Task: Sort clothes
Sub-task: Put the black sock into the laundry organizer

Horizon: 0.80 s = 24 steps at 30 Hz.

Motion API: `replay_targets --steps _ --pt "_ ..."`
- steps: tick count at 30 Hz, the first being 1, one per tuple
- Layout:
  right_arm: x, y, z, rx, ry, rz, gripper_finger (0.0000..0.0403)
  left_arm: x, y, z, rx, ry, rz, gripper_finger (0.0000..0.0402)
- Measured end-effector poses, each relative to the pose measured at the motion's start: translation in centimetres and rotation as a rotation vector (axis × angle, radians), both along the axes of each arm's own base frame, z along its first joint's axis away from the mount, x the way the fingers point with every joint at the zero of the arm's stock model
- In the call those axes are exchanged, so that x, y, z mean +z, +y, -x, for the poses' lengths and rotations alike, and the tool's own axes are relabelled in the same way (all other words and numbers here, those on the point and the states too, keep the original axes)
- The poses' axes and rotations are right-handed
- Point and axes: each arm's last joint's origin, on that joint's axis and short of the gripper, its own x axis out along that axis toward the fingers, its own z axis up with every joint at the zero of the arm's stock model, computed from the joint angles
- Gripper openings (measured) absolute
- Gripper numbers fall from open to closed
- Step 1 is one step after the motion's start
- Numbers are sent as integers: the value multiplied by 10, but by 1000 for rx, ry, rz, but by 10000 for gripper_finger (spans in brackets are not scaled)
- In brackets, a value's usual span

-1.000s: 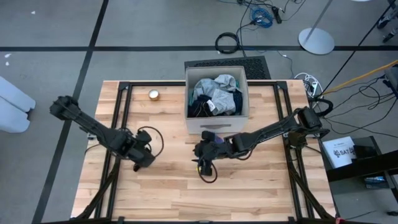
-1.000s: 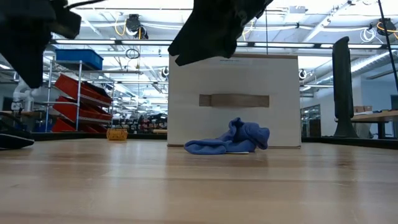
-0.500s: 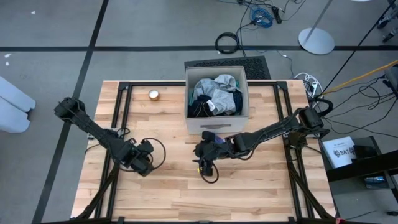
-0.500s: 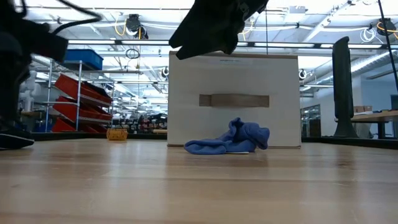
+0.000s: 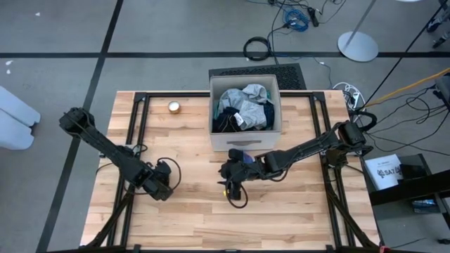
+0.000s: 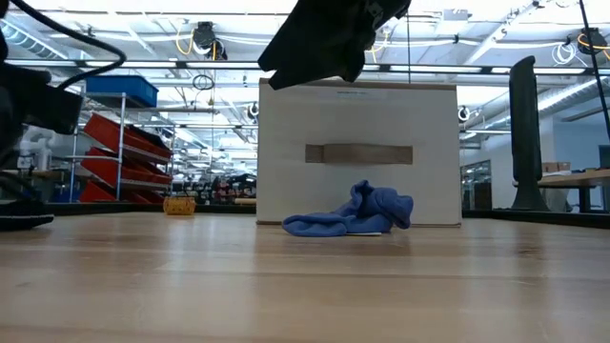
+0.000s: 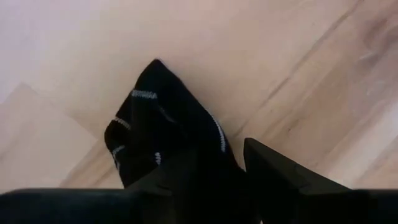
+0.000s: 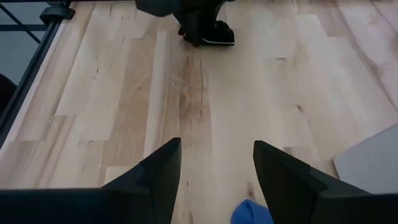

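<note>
**A:** Where are the clothes, and which hand is nearest?

**B:** In the overhead view, a beige square box (image 5: 246,110) sits at upper centre of the pale wooden counter (image 5: 190,211), heaped with grey and dark soft garments (image 5: 242,107). A crumpled blue cloth (image 6: 351,215) lies on the counter touching the box's front. The right hand (image 5: 235,177) hovers just below it in the frame, near centre. The left hand (image 5: 160,185) is at lower left, well apart from the box.

**A:** What are the hands doing?

**B:** The left hand is lowered around a black fabric sock with thin white stripes (image 7: 165,149), its dark fingers (image 7: 273,174) still part open. The right hand's fingers (image 8: 158,171) stand apart with nothing between them, only bare wood.

**A:** Which way does the blue cloth lie?

**B:** In the level view its long axis runs left to right along the box front, bunched higher at the right end. It lies behind the right hand, toward the box, so I judge the right arm best placed for it.
</note>
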Motion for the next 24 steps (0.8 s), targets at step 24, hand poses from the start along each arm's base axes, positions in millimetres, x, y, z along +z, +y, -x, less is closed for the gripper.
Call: replay_targets --steps 24 --pt "7 -1 3 -1 -15 -7 187 9 -3 -5 -65 -10 -53 12"
